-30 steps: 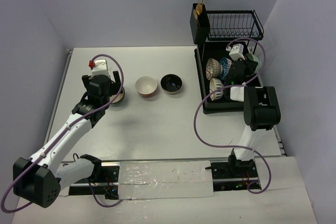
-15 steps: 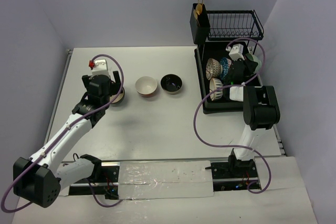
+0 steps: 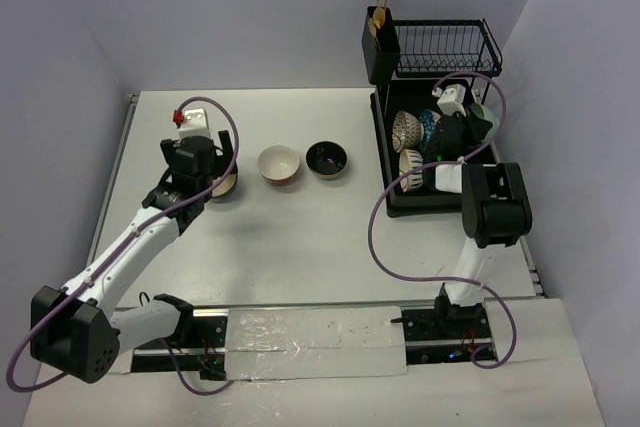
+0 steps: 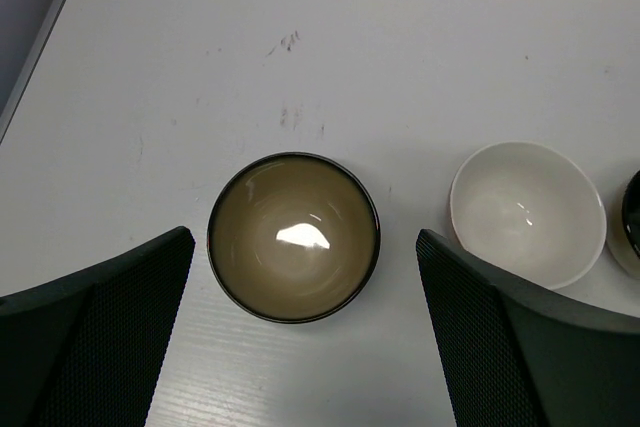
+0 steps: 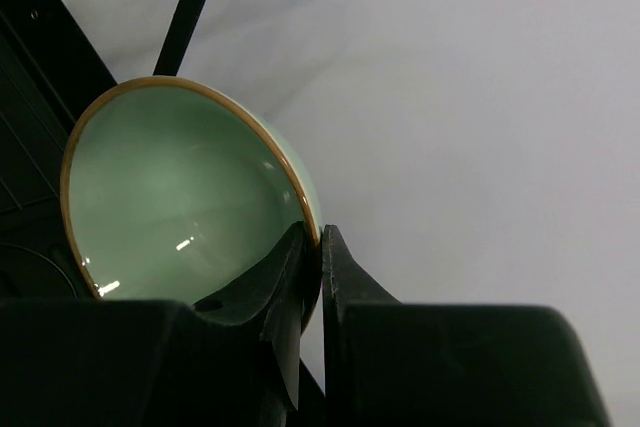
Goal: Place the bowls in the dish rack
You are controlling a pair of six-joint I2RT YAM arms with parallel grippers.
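A tan dark-rimmed bowl (image 4: 293, 237) sits upright on the table, also seen in the top view (image 3: 226, 186). My left gripper (image 4: 302, 239) is open and hovers over it, one finger on each side and neither touching; in the top view (image 3: 212, 173) it partly hides the bowl. A white bowl with red outside (image 3: 279, 163) and a dark bowl (image 3: 327, 158) sit to its right. My right gripper (image 5: 322, 247) is shut on the rim of a mint green bowl (image 5: 170, 197), held on edge at the right of the dish rack (image 3: 392, 197). Patterned bowls (image 3: 405, 130) stand in the rack.
A black utensil holder with gold forks (image 3: 381, 32) and a wire upper basket (image 3: 445, 47) stand at the rack's far end. The white bowl (image 4: 527, 212) lies just right of my left gripper's right finger. Grey walls close in the table's left, back and right.
My left gripper has shifted a little toward the far side, over the tan bowl. The right gripper with the mint bowl has barely moved.
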